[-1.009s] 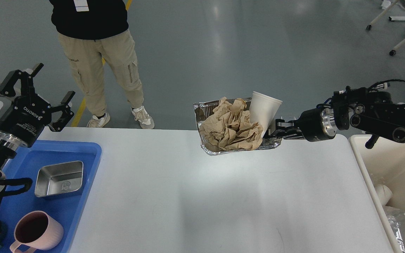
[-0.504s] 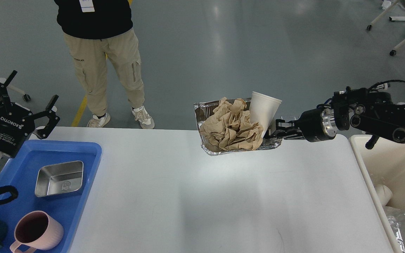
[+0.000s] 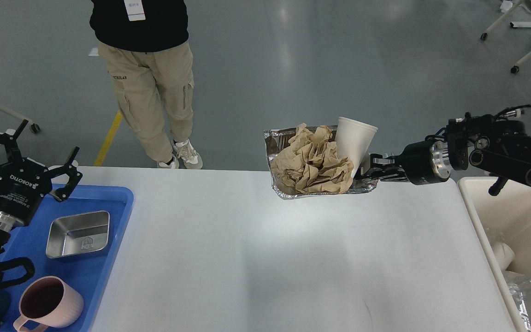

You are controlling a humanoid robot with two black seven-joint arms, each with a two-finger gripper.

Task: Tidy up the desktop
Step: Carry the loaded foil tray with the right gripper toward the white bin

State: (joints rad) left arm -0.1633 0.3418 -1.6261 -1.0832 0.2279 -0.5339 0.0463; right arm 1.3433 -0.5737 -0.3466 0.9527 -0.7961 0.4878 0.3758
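Grey shop floor in bkgd, person (image 3: 148, 78) in tan cargo pants + black top standing at 11 o'clock past the far edge. Desktop (image 3: 265, 258), white w/ rounded corners, fills lower centre of view, mostly bare in the middle.

Foil tray (image 3: 281, 159) at 1 o'clock, raised off the far edge of the desktop, tilted. Loaded w/ crumpled brown paper (image 3: 314, 161) and a white paper cup (image 3: 355, 140) leaning on its right side, touching the paper.

Right gripper (image 3: 368, 171) in from 3 o'clock, pinching the foil tray's right rim just beside the cup; fingers dark, mostly hidden behind cup + foil.

Left gripper (image 3: 32, 154) at 9 o'clock, fingers spread wide, holding nothing, hovering above the far-left corner of the blue tray (image 3: 118, 216).

Blue tray at 8 o'clock on the desktop's left end. Holds a steel rectangular pan (image 3: 79, 234) upright, and a pink mug (image 3: 49, 304) nearer the bottom edge, apart from the pan.

Beige bin (image 3: 521, 216) at 4 o'clock, just beside the desktop's right edge. Inside: a white cup-like item (image 3: 503, 253) and crumpled foil (image 3: 530, 297), partly cropped.
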